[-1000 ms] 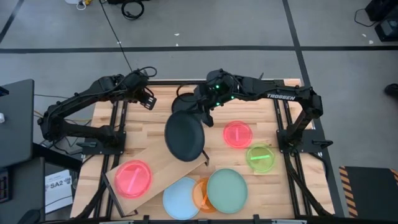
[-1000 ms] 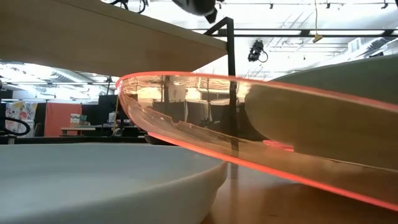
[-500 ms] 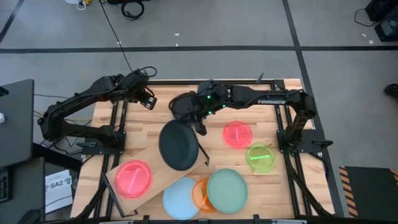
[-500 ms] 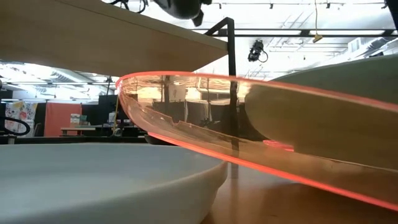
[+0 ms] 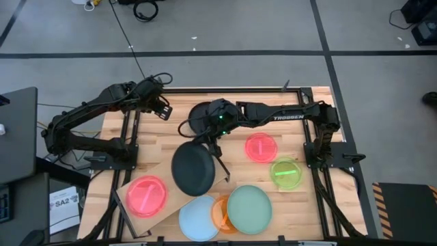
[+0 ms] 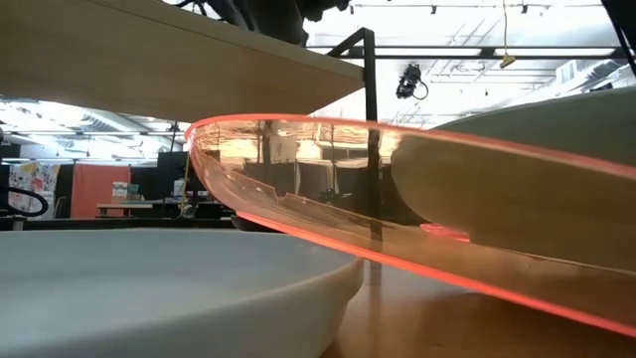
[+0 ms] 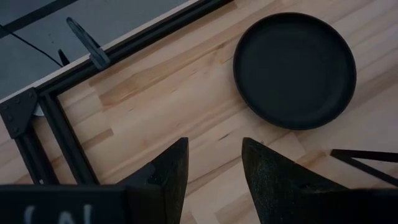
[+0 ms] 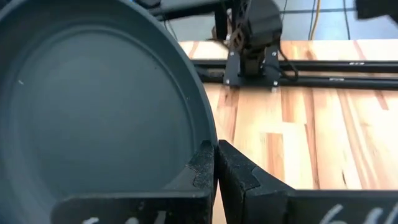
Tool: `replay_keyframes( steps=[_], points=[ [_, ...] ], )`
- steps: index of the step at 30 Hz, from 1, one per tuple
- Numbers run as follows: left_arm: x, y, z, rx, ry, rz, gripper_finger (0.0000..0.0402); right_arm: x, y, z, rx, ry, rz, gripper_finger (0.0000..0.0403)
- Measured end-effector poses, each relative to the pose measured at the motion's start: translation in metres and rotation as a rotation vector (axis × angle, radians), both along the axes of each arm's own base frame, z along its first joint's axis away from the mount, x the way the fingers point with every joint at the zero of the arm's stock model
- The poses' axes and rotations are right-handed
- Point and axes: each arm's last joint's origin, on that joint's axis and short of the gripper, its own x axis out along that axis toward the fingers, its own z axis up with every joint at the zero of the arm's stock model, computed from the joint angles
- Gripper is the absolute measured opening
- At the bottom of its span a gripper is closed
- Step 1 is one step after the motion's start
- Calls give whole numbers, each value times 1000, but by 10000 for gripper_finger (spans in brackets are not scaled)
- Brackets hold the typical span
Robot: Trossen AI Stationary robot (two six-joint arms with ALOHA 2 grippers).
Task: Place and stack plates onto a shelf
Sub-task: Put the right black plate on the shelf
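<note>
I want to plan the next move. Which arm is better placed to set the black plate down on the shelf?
The right. Its gripper is shut on the rim of the black plate, holding it over the shelf. The left gripper waits open near the table's far edge.

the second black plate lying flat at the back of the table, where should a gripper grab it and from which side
Probably by the raised rim. The black plate on the table lies flat and right side up, so only its upturned edge offers a pinch: one finger inside, one outside. The open left gripper faces its near rim across bare wood, while the right gripper is shut on the other black plate.
</note>
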Motion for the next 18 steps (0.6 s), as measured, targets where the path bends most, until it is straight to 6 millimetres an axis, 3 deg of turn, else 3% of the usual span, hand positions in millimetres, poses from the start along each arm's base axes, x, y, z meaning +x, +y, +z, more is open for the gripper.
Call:
replay_keyframes(
  steps=[18],
  points=[
    [0, 0, 0, 0, 1, 0, 157, 1, -3, -6, -64, 28, -54, 15]
  ],
)
